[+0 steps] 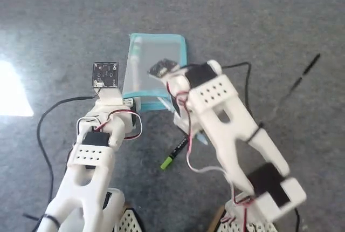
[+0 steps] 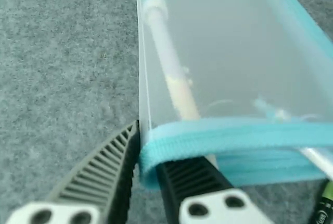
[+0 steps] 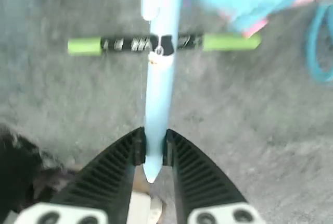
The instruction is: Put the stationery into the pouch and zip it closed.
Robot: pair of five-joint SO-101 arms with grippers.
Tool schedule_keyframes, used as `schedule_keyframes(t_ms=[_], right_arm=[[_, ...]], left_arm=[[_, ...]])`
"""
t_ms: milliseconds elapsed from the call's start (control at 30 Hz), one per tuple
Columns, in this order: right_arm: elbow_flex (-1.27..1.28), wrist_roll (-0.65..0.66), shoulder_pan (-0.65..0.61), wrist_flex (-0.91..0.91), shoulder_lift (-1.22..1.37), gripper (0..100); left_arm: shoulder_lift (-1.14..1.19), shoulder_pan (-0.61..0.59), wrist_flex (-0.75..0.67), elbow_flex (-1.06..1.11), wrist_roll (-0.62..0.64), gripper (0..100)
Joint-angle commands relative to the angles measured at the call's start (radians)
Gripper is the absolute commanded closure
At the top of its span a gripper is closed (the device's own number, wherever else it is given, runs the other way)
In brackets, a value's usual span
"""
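The clear pouch with a teal zip edge lies flat at the middle of the table. A white and beige pen is inside it. My left gripper is shut on the pouch's teal edge at its near left corner. My right gripper is shut on a light-blue pen, its far end already in the pouch's mouth. The pen crosses above a black marker with green ends that lies on the table. In the high view the right arm hides its own fingers.
Grey carpet-like table top all around. A thin dark stick-like thing juts out from the right arm. Cables trail beside both arms. The left arm's camera module stands next to the pouch's left side.
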Motion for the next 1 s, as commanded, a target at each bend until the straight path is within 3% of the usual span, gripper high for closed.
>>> schedule_keyframes(t_ms=[0,267,467,600,800,967], right_arm=[[-0.213,-0.068,-0.007,-0.031,0.117,99.1],[-0.637,-0.167,-0.015,-0.099,0.449,97.8],[-0.786,-0.164,-0.064,-0.039,0.516,66.6],[-0.842,-0.17,-0.061,0.024,0.446,59.7],[-0.74,-0.172,0.01,0.047,0.216,59.7],[-0.359,-0.146,0.012,0.015,-0.067,59.7]], left_arm=[[-0.012,0.011,-0.028,-0.038,0.012,99],[-0.009,0.011,-0.026,-0.036,0.012,99],[-0.008,0.011,-0.026,-0.036,0.012,99],[-0.008,0.006,-0.026,-0.036,0.011,99],[-0.008,0.005,-0.026,-0.036,0.011,99],[-0.008,0.005,-0.026,-0.036,0.011,99]])
